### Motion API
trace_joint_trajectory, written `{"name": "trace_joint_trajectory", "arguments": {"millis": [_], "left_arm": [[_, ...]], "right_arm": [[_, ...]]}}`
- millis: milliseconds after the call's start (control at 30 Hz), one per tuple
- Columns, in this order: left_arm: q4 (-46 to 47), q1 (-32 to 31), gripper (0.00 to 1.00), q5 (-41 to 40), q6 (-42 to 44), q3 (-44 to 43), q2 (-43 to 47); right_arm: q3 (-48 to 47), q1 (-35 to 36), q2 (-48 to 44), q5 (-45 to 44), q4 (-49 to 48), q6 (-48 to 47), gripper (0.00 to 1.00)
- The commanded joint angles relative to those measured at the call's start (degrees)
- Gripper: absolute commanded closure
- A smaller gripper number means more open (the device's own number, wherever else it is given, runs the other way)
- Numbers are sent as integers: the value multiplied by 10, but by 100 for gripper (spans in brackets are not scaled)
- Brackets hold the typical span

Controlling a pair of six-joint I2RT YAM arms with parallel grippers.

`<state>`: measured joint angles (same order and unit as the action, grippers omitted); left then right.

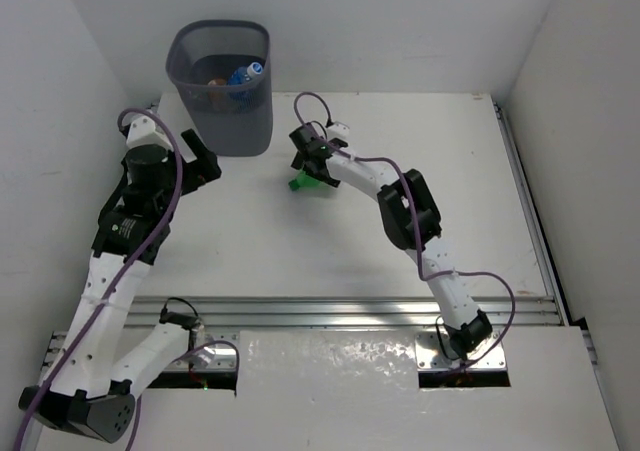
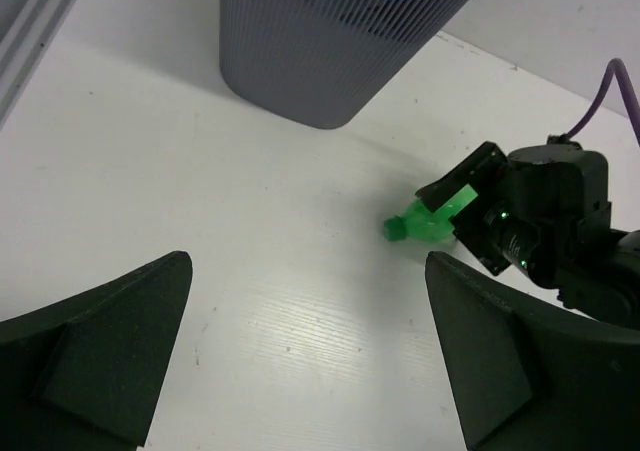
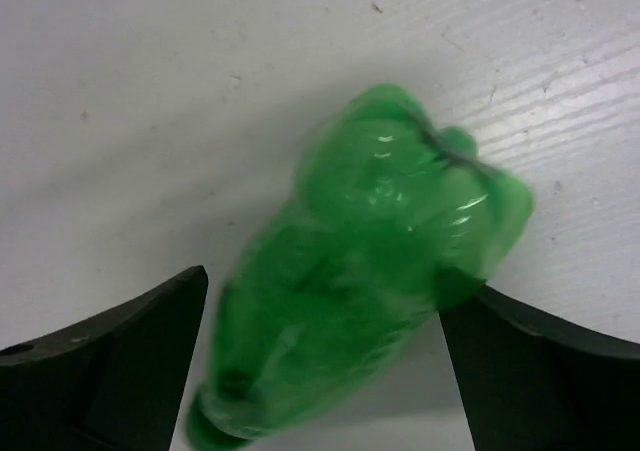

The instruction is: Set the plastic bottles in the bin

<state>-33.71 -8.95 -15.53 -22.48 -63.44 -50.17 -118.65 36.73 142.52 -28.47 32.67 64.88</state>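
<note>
A crushed green bottle (image 1: 299, 182) lies on the white table, just right of the bin (image 1: 232, 126). My right gripper (image 1: 306, 169) is down over it. In the right wrist view the green bottle (image 3: 370, 271) lies between the jaws of my right gripper (image 3: 325, 296), which are open; the right finger touches it and a gap shows at the left finger. The bin holds a clear bottle with a blue label (image 1: 243, 74) and an orange one (image 1: 215, 81). My left gripper (image 1: 205, 161) is open and empty beside the bin, seen too in its own view (image 2: 310, 271).
The left wrist view shows the bin's mesh wall (image 2: 320, 51), the green bottle (image 2: 425, 223) and the right wrist (image 2: 545, 216) over it. White walls close in the table on the left, back and right. A metal rail (image 1: 350, 311) runs across near the arm bases.
</note>
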Motion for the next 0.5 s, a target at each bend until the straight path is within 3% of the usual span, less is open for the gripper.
{"name": "trace_joint_trajectory", "arguments": {"millis": [0, 33, 100, 133, 200, 233, 267, 300, 400, 467], "left_arm": [[16, -3, 0, 3, 30, 1, 27], [17, -3, 0, 14, 31, 10, 26], [19, -3, 0, 41, 31, 19, 26], [23, -3, 0, 58, 29, 31, 27], [49, -3, 0, 135, 22, 45, 31], [74, -3, 0, 173, 15, 59, 27], [92, -4, 0, 213, 8, 67, 23], [112, -4, 0, 305, -2, 77, 17], [230, -10, 0, 481, -54, 132, -26], [316, -39, 0, 523, -90, 169, -62]], "right_arm": [[17, -2, -12, -11, -37, -39, 6], [67, -3, -32, -3, -89, -54, 27], [129, -4, -64, 1, -129, -68, 58], [165, -3, -86, 6, -185, -77, 87], [294, 3, -165, 16, -292, -121, 91], [390, 4, -228, 53, -342, -208, 96], [439, 8, -263, 91, -401, -208, 98], [494, 10, -300, 148, -513, -300, 99], [675, 8, -439, 404, -673, -415, 100], [772, 7, -530, 559, -721, -452, 100]]}}
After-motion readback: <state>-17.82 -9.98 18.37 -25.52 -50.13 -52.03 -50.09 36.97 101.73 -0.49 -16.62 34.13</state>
